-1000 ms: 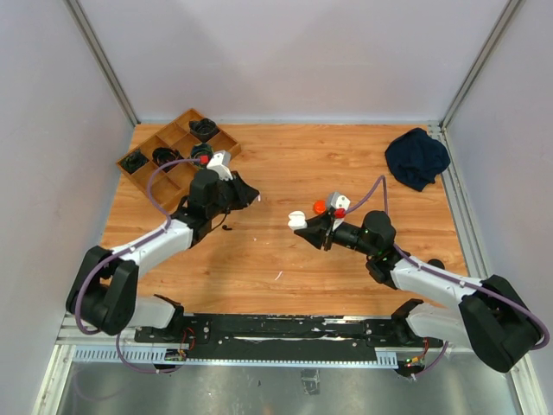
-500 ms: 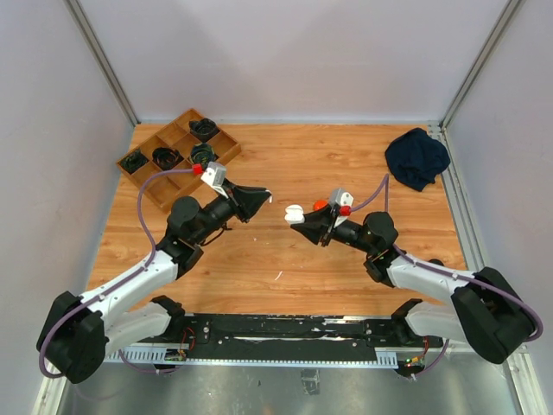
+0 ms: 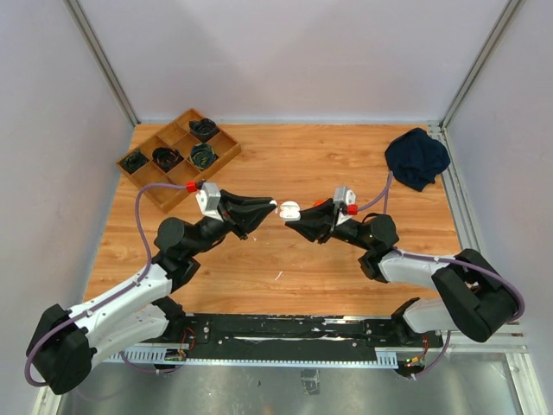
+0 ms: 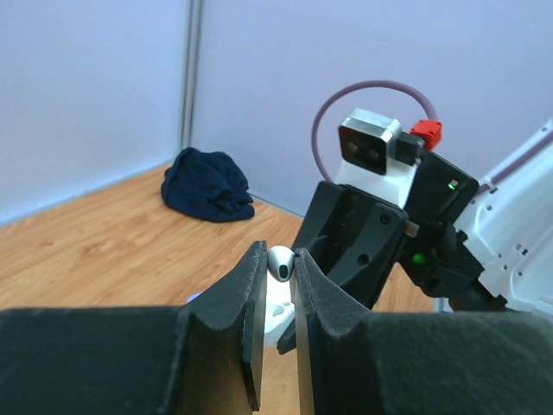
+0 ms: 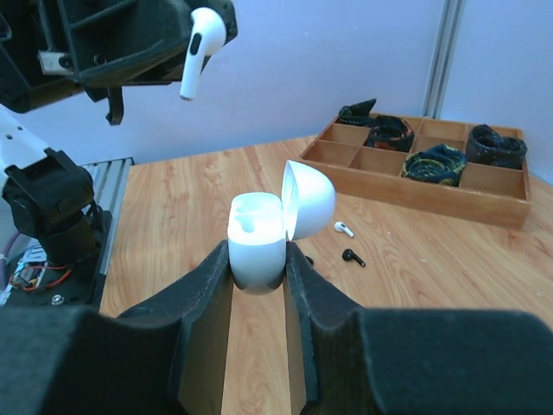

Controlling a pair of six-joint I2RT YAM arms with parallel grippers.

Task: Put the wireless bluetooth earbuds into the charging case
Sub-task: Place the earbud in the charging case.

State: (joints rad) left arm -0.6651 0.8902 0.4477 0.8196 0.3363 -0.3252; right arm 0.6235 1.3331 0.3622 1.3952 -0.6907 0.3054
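Wood desk, above its middle: in the last sec left tool swung in from the far-left tray w/ a white earbud pinched; right tool, clamped on the open charging case, moved to meet it. Bud now just beside case, so insertion looks next.

The worktop is a rectangular board with an orange-brown wood-grain finish, enclosed by pale walls on three sides. The following items rest directly on it:

- Far left corner: a brown wooden divided tray, set at an angle to the worktop edges. Several compartments hold dark bundled items.
- Far right corner: a crumpled dark blue cloth, close to the right edge.
- In front of the tray: a small white plastic earbud and a small black earbud, just beside each other but not touching.
- Toward the near edge, around the centre: a tiny white fragment, too small to identify.
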